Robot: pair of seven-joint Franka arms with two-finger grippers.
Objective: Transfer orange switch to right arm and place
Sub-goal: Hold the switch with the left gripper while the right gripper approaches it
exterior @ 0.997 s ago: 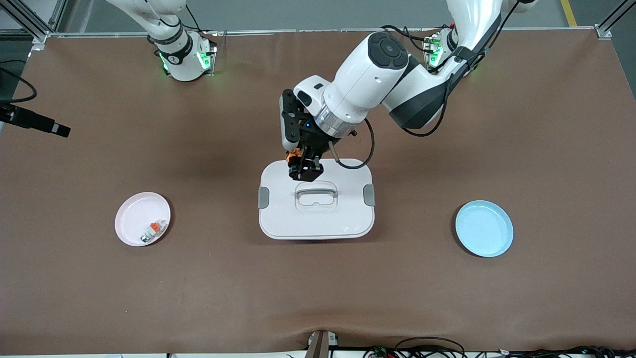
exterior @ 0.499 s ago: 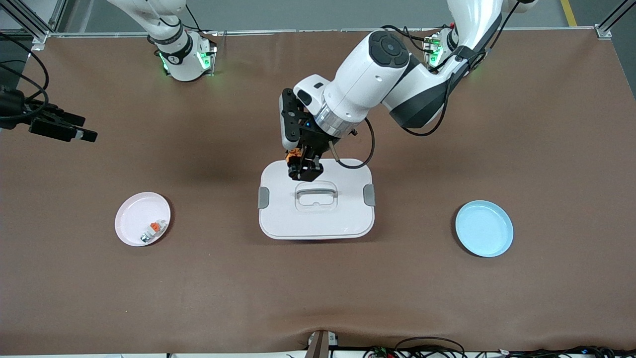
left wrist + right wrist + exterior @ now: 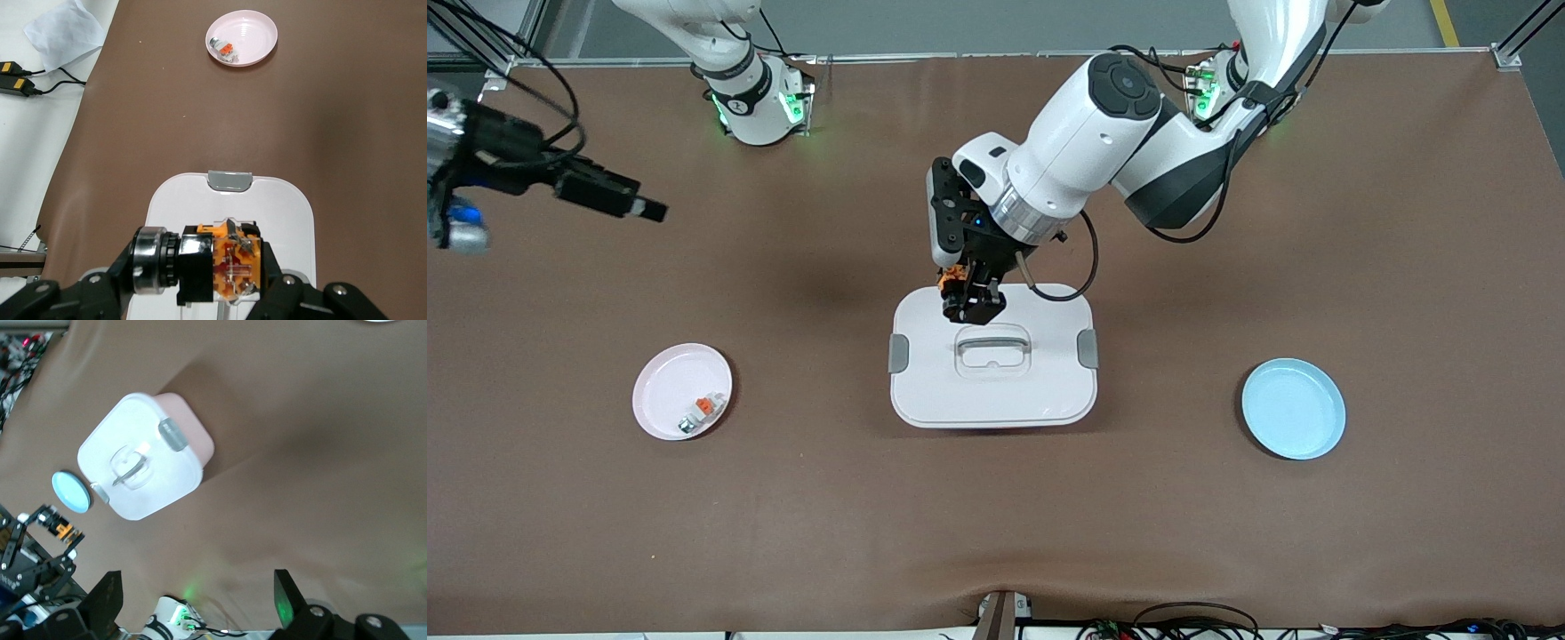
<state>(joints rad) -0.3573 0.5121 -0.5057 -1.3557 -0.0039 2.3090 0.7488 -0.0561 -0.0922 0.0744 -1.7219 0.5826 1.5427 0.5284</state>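
Left gripper is clamping the orange switch sideways over the white box, while the wide-open right gripper is hovering well apart, toward the right arm's end.

Matt brown table cover, glossy white plastic lid, shiny metal-ringed orange switch

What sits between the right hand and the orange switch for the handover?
Nothing visible. The left hand holds the orange switch over the white box; the right hand, open, is over bare tabletop.
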